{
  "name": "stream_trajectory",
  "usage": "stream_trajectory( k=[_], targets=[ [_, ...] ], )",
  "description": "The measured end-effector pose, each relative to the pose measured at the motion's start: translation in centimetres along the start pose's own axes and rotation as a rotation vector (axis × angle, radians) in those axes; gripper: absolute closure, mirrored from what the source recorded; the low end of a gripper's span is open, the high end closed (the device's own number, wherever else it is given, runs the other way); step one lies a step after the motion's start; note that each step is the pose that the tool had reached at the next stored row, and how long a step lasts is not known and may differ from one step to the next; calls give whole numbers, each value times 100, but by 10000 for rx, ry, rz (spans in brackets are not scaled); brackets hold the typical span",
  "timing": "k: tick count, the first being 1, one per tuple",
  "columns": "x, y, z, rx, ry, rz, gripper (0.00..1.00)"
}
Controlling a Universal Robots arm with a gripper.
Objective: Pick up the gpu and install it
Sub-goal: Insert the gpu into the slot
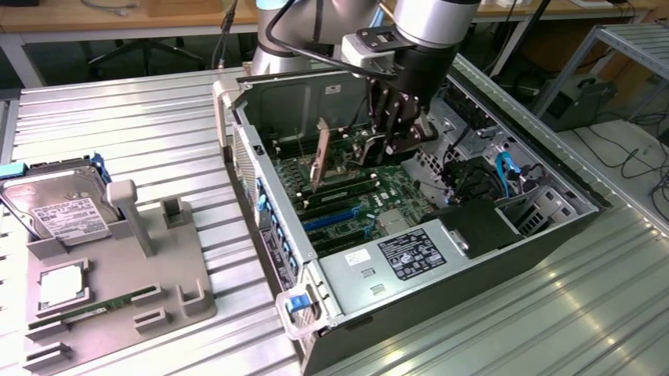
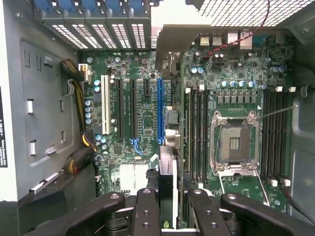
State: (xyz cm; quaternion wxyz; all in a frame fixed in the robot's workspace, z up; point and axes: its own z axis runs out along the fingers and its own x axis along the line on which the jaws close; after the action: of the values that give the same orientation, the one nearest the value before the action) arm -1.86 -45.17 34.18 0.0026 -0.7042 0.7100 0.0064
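The gpu (image 2: pixel 167 184) is seen edge-on in the wrist view, a thin card running from between my fingers (image 2: pixel 146 211) to its pale metal bracket (image 2: pixel 174 39) at the case's rear wall. My gripper (image 2: pixel 170 209) is shut on it. The card hangs over the motherboard, right beside the long blue slot (image 2: pixel 160 110) and next to the memory slots (image 2: pixel 189 132). In the exterior view my gripper (image 1: pixel 395 141) reaches down into the open computer case (image 1: pixel 471 305), and the gpu's bracket (image 1: pixel 320 153) stands upright toward that view's left.
The empty CPU socket (image 2: pixel 235 142) lies past the memory slots. A power supply (image 1: pixel 408 254) fills the case's near end, and a blue cable is bunched near its right end in the exterior view. Outside, a grey holder (image 1: pixel 157 298) carries a hard drive (image 1: pixel 58 207), a memory stick (image 1: pixel 99 305) and a chip (image 1: pixel 61 283).
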Motion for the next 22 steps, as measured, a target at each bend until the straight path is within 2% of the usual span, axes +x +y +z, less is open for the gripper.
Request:
stream_trajectory(
  k=[22],
  targets=[
    [22,-1,175,-1,-22,0,73]
  ],
)
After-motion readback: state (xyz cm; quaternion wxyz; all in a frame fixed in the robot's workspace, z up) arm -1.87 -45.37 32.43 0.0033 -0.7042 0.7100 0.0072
